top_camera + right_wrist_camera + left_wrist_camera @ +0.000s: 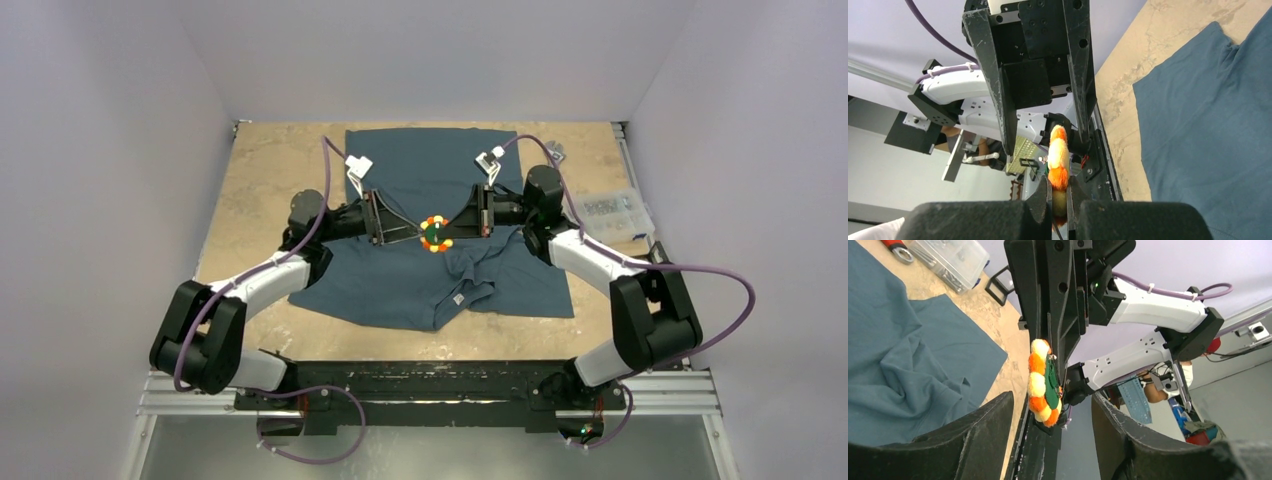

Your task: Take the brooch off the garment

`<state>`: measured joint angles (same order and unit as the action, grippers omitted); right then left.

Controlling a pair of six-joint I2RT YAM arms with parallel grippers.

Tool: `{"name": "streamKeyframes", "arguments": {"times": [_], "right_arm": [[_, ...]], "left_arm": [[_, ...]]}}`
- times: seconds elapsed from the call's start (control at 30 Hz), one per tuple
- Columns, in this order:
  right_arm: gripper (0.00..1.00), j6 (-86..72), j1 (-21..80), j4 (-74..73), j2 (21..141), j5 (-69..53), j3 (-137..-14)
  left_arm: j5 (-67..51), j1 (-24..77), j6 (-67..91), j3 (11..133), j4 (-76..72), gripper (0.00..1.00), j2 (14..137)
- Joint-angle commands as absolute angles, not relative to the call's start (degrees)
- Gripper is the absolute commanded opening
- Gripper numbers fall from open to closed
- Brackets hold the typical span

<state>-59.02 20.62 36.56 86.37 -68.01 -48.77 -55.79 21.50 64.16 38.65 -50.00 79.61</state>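
Note:
The brooch (436, 233), a small flower with a yellow and orange fluffy rim and a green back, hangs in the air over the rumpled dark blue garment (400, 290). My right gripper (1059, 192) is shut on its lower edge; no cloth clings to the brooch (1058, 150) there. My left gripper (1052, 405) is open, its jaws wide apart on either side of the brooch (1040, 382) without touching it. From above, the left gripper (412, 235) and right gripper (452, 229) face each other across the brooch. The garment also shows in the left wrist view (898, 355) and right wrist view (1218, 125).
A clear plastic box (610, 208) stands at the table's right edge, also in the left wrist view (948, 260), with a red-handled tool (895, 247) near it. A small metal object (555, 152) lies by the shirt's far right corner. White walls enclose the tan table (270, 170).

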Motion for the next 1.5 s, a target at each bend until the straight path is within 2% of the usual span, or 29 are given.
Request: {"name": "streamKeyframes", "arguments": {"times": [0.0,0.13,0.5,0.8,1.03,1.23,1.33,1.47], "right_arm": [[0.0,-53.7,20.9,34.3,83.2,-67.1,-49.0],[0.0,-52.1,20.9,33.0,82.4,-67.7,-48.7],[0.0,-48.6,21.0,29.5,81.1,-67.8,-49.0],[0.0,-46.6,21.0,27.1,80.7,-67.9,-49.5],[0.0,-46.5,21.0,27.2,80.3,-68.1,-49.4],[0.0,-45.7,21.0,26.2,80.2,-68.0,-49.8],[0.0,-45.4,21.0,25.7,80.1,-68.1,-49.8],[0.0,-45.0,21.0,25.1,80.3,-68.9,-49.9]], "left_arm": [[-55.0,23.4,60.2,40.8,-49.4,0.58,78.7],[-54.5,24.4,60.3,42.2,-49.6,0.57,80.1],[-54.6,26.5,62.0,44.4,-52.0,0.46,83.2],[-54.6,27.2,62.7,44.6,-53.0,0.45,83.8],[-54.3,27.4,63.0,44.6,-52.5,0.3,84.2],[-54.3,27.4,63.3,44.7,-52.8,0.28,84.6],[-54.6,27.4,64.0,44.3,-54.5,0.35,84.7],[-55.0,27.4,64.2,43.7,-55.3,0.38,84.3]]}}
